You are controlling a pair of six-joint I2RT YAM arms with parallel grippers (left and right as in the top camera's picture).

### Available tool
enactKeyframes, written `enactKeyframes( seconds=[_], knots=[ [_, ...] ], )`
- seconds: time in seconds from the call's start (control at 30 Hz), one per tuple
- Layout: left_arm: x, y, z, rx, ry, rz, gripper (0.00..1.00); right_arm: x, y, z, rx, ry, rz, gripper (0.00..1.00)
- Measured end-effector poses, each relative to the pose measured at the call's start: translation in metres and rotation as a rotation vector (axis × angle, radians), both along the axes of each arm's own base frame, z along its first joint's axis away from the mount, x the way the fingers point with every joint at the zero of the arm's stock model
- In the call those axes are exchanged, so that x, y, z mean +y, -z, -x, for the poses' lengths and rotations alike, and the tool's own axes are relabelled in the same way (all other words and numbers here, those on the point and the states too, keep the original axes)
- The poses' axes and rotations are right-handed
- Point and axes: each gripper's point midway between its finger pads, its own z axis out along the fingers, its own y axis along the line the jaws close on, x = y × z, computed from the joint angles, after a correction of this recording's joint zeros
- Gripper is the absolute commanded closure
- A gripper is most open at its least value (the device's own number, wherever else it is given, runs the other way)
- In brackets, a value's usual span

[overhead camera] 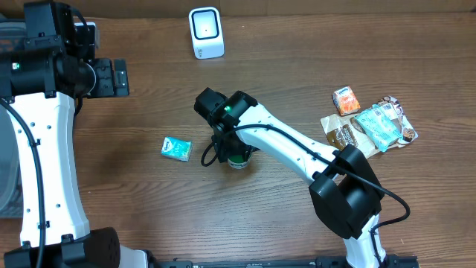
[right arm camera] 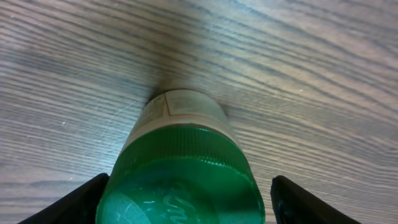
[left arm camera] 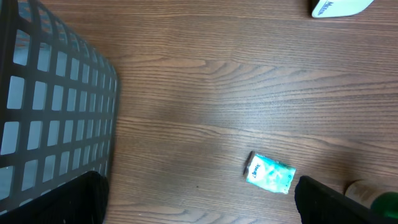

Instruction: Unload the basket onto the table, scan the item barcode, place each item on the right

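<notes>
The wooden worktop [overhead camera: 297,59] carries everything. The left arm [overhead camera: 41,149] stands along its left side, with its end effector [left arm camera: 198,180] released, fingers spread wide with nothing held between them. Beside it is a grey mesh basket [left arm camera: 56,106]. The right arm [overhead camera: 297,149] reaches in from the lower right to the middle of the worktop. Its end effector [right arm camera: 186,186] is lowered over a green-capped bottle [overhead camera: 239,160], one finger on each side of the cap. Whether the fingers press on it or stand just clear, I cannot tell. The bottle stands upright on the worktop, its pale label visible below the cap. The white scanner [overhead camera: 206,32] stands near the far edge, well apart from the bottle. A heap of snack packets [overhead camera: 372,126] lies at the right. A small teal packet [overhead camera: 176,148] lies just left of the bottle, and a small orange packet [overhead camera: 346,100] lies beside the heap.
</notes>
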Motion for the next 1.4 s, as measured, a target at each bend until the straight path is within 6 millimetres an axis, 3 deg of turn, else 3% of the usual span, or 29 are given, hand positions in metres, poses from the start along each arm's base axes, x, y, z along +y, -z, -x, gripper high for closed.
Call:
enactKeyframes(
  seconds=[0.33, 0.6, 0.73, 1.07, 1.4],
  knots=[
    [0.000, 0.000, 0.000, 0.000, 0.000, 0.000, 0.00, 0.005, -0.001, -0.012, -0.044, -0.149, 0.003, 0.27],
    [0.000, 0.000, 0.000, 0.000, 0.000, 0.000, 0.00, 0.011, -0.002, -0.018, -0.067, -0.275, 0.000, 0.24],
    [0.000, 0.000, 0.000, 0.000, 0.000, 0.000, 0.00, 0.004, -0.001, -0.013, -0.045, -0.206, 0.015, 0.21],
    [0.000, 0.000, 0.000, 0.000, 0.000, 0.000, 0.00, 0.002, 0.001, 0.001, 0.025, 0.061, -0.038, 0.32],
    [0.000, 0.000, 0.000, 0.000, 0.000, 0.000, 0.00, 0.002, 0.001, 0.003, 0.032, 0.141, -0.046, 0.39]
  ],
)
